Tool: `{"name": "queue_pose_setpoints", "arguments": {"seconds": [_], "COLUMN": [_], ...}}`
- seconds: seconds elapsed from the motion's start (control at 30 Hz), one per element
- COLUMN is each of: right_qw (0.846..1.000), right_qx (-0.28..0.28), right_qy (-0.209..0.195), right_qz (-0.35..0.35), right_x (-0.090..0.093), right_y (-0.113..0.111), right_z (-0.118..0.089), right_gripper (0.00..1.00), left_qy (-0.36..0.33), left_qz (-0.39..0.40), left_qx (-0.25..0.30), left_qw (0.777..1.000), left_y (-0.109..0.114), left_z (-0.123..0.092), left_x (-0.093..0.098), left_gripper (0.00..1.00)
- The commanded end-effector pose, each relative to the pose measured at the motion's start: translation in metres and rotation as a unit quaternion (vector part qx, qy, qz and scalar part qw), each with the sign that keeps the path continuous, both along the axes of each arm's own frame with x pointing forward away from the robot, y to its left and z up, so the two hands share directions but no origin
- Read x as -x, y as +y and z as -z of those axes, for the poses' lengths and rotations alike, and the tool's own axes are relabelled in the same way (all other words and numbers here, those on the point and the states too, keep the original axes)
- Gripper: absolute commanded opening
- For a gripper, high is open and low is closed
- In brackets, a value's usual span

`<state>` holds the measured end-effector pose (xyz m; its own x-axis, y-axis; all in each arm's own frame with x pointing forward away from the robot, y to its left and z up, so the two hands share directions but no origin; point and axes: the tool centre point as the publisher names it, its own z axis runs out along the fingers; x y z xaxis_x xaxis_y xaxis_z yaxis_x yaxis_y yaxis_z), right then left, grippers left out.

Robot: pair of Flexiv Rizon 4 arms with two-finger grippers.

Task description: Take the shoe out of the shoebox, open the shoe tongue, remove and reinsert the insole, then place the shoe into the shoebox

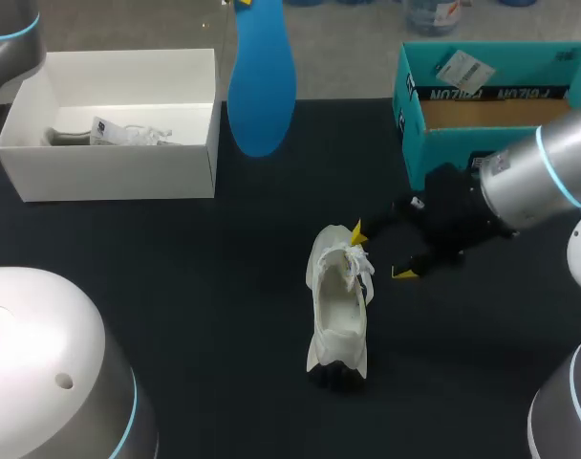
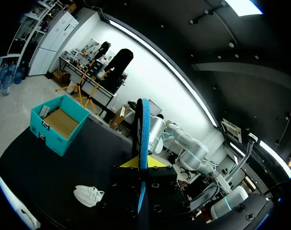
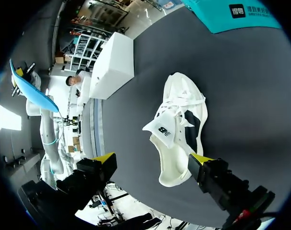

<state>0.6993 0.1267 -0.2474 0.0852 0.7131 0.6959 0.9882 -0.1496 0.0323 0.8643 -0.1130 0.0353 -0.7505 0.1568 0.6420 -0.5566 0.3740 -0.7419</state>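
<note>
Right gripper [image 1: 380, 253] is spread wide around the far end of the white shoe [image 1: 338, 306] at mid-table, one yellow tip seemingly touching it. Left gripper [image 2: 141, 164] clamps the blue insole [image 1: 260, 81], raised at the far side.

I see pale print on the teal shoebox [image 1: 434, 143] and a dark logo on the tongue [image 3: 163, 130] of the shoe [image 3: 176, 167]. Neither reads clearly.

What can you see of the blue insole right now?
The insole is blue on one face and black on the other, thin and foam-like, with a rounded free end. It is out of the shoe and held in the air over the table, clamped edge-on between the yellow tips of the left end effector. Nothing else touches it.
</note>
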Motion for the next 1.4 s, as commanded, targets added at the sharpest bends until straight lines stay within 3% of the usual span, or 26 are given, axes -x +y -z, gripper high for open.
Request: {"name": "queue_pose_setpoints", "arguments": {"seconds": [0.03,0.37,0.7,1.4], "right_qw": [0.994,0.994,0.989,0.967], "right_qx": [-0.11,-0.109,-0.149,-0.237], "right_qy": [-0.018,-0.011,-0.005,-0.076], "right_qz": [-0.009,-0.008,-0.017,-0.052], "right_x": [-0.006,-0.018,-0.028,-0.041], "right_y": [0.0,0.008,0.021,0.073], "right_z": [-0.003,-0.016,-0.026,-0.065], "right_gripper": [1.0,1.0,1.0,1.0], "left_qy": [0.0,0.0,0.0,0.0], "left_qz": [0.0,0.0,0.0,0.0], "left_qx": [0.0,0.0,0.0,0.0], "left_qw": [1.0,1.0,1.0,1.0], "left_y": [0.0,0.0,0.0,0.0], "left_z": [0.0,0.0,0.0,0.0], "left_x": [0.0,0.0,0.0,0.0], "left_gripper": [0.0,0.0,0.0,0.0]}}
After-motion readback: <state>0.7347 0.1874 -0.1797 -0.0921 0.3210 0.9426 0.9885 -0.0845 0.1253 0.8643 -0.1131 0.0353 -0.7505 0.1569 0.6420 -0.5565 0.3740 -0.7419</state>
